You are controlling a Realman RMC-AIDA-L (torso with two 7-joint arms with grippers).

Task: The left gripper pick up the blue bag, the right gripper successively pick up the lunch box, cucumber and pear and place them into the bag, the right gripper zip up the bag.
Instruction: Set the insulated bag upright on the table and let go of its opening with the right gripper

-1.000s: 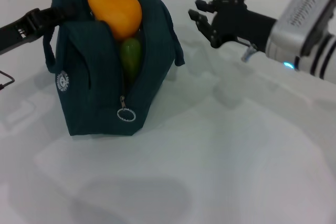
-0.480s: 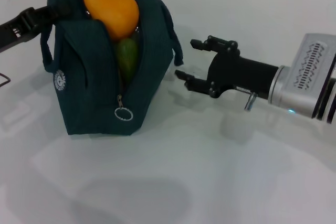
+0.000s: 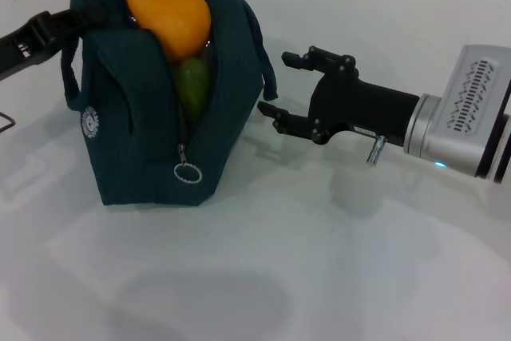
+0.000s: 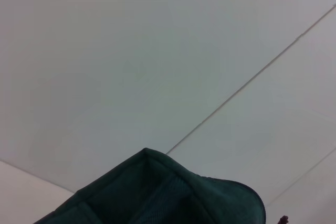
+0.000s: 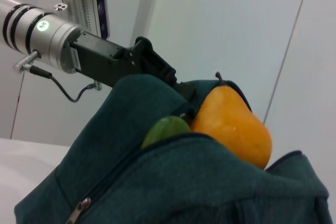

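The blue bag (image 3: 144, 129) stands upright on the white table, its top and front zipper gaping. The orange pear (image 3: 169, 15) sticks out of the top, with the green cucumber (image 3: 192, 85) below it in the opening. The lunch box is hidden. My left gripper (image 3: 80, 17) is shut on the bag's top edge at its far left side. Just right of the bag, my right gripper (image 3: 275, 83) is open and points at the side wall beside a handle loop. The ring zipper pull (image 3: 188, 172) hangs low on the front. The right wrist view shows the bag (image 5: 199, 182), pear (image 5: 233, 124), cucumber (image 5: 165, 129) and left gripper (image 5: 168, 74).
The white table (image 3: 319, 261) spreads out in front of and to the right of the bag. A thin dark cable (image 3: 6, 124) lies at the left edge. The left wrist view holds only the bag's fabric (image 4: 157, 192) against a pale wall.
My right gripper has come down from the upper right and moved left, close to the bag's right side. The bag has shifted slightly left.
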